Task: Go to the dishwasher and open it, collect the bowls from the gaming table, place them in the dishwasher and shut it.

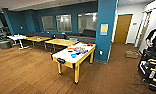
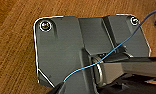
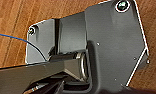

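Note:
The gaming table (image 1: pixel 65 62), a white top with a yellow edge on yellow legs, stands mid-room a few metres ahead in the head view. Colourful game boxes (image 1: pixel 80 50) and a small blue round thing (image 1: pixel 73 55) lie on it. A small dark round shape (image 1: pixel 70 51) near its middle may be one of the bowls; it is too blurred to be sure. The dishwasher is out of view. Both wrist views look down past the robot's dark plate onto wooden floor (image 2: pixel 14 50) (image 3: pixel 14 30), with a thin blue cable (image 2: pixel 99 62) running across.
Plain yellow tables (image 1: pixel 61 42) and a white table (image 1: pixel 17 37) stand behind. A teal pillar (image 1: pixel 105 30) rises right of the gaming table, with a wooden door (image 1: pixel 122 28) beyond it. At the right edge are a person (image 1: pixel 154 37), a football table (image 1: pixel 151 66) and a box (image 1: pixel 132 53) on the floor.

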Robot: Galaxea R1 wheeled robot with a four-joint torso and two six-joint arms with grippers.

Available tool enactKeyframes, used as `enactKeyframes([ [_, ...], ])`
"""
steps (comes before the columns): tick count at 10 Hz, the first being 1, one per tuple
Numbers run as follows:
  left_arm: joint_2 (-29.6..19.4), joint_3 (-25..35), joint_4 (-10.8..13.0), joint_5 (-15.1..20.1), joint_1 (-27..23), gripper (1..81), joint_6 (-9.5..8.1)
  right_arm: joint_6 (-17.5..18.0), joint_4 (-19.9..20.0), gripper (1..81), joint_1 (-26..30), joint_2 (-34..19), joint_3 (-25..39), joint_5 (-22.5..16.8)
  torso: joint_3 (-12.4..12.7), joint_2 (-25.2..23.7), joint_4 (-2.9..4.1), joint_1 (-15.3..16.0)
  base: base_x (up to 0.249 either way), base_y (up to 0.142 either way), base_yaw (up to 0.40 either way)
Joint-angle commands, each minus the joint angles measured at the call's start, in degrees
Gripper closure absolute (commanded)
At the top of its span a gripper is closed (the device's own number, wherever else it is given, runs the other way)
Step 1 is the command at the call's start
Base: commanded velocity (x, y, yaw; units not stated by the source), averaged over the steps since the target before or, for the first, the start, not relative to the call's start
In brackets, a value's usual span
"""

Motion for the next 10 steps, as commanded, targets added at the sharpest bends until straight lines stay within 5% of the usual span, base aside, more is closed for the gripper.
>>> enactKeyframes([
  [1, -0.5, 0.1, 0.0, 2.6, -2.2, 1.0, -0.04, -0.2, -0.2, 1.0, 2.3, 0.0, 0.1, -2.8, 0.0, 0.0, 0.00, 0.0, 0.000, 0.000, 0.000],
  [10, -0.4, 0.1, 0.4, 2.7, -2.2, 1.0, -0.04, -0.3, -0.2, 1.0, 2.1, 0.1, 0.0, -2.8, 0.0, 0.0, 0.00, 0.0, 0.102, 0.000, 0.000],
])
